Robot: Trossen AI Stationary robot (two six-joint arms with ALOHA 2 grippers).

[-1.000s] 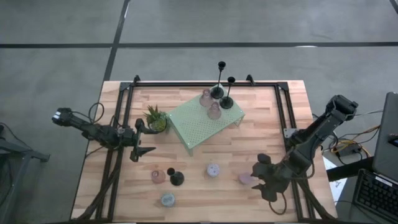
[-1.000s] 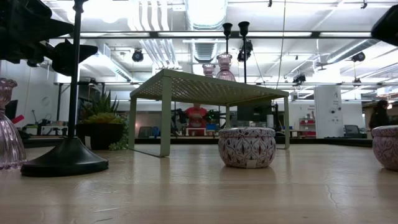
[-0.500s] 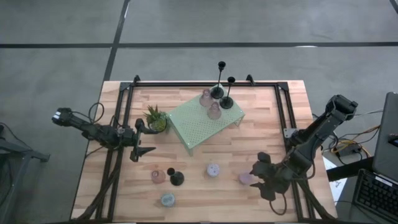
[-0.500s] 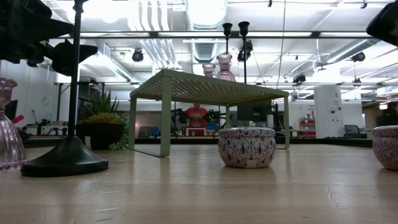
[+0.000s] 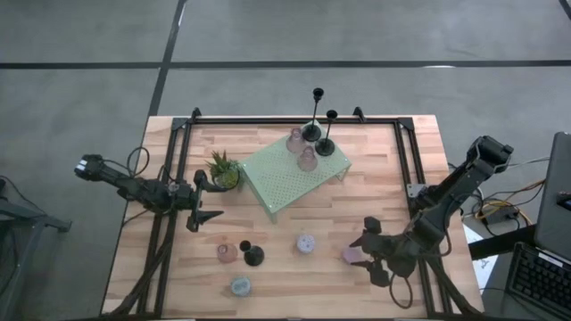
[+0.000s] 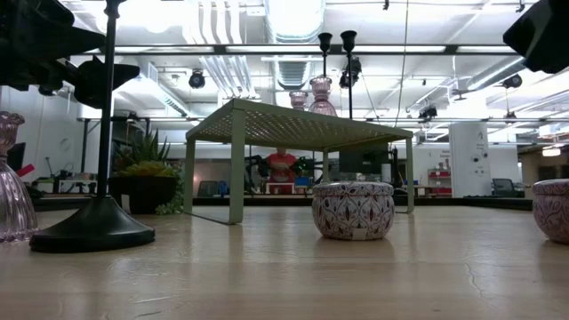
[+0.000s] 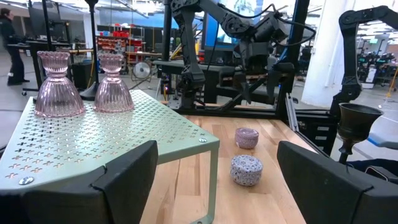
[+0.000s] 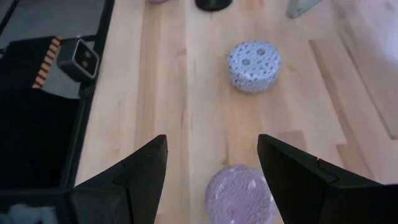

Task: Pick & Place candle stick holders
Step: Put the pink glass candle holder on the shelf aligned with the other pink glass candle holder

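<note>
Candle holders are spread about: two glass cups (image 5: 302,150) and two black sticks (image 5: 319,129) on the green stand (image 5: 290,183), the rest on the near table (image 5: 393,160), including a pink puck (image 5: 352,257) at near right. Just beside that puck hovers the right gripper (image 5: 369,256), fingers wide apart; if it drops off-centre, I reckon one finger could shove the puck aside. Away at the left, the left gripper (image 5: 207,198) waits, also spread open, near the small plant (image 5: 223,169).
</note>
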